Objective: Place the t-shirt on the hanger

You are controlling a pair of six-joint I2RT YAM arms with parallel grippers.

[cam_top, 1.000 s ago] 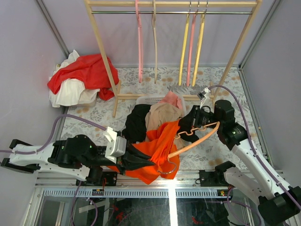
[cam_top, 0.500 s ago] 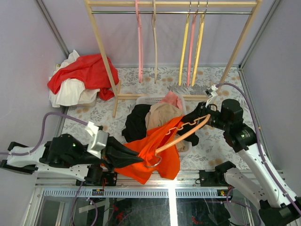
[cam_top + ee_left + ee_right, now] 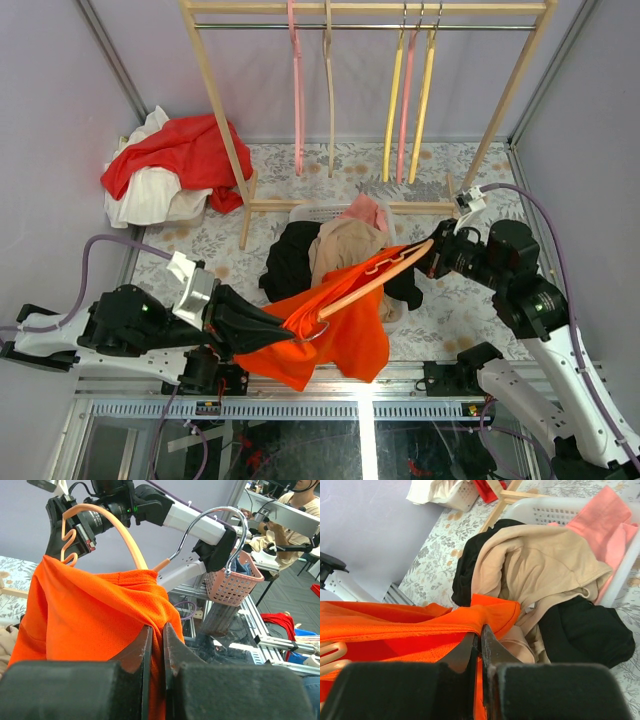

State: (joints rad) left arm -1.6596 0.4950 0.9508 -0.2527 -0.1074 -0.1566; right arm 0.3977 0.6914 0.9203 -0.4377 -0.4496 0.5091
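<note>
The left tool [image 3: 156,630] pinches the t-shirt [image 3: 90,610]; the right tool [image 3: 432,252] clamps it too (white basket [image 3: 315,211] holds tan garment [image 3: 345,248], pink cloth [image 3: 365,212]).

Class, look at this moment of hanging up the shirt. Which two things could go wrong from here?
1. The left pincer grips only a thin fold of the t-shirt, so a stronger pull might slip it free.
2. The right pincer holds the t-shirt at one edge, and the hanger's metal hook sits close to the cloth and may snag it.
</note>
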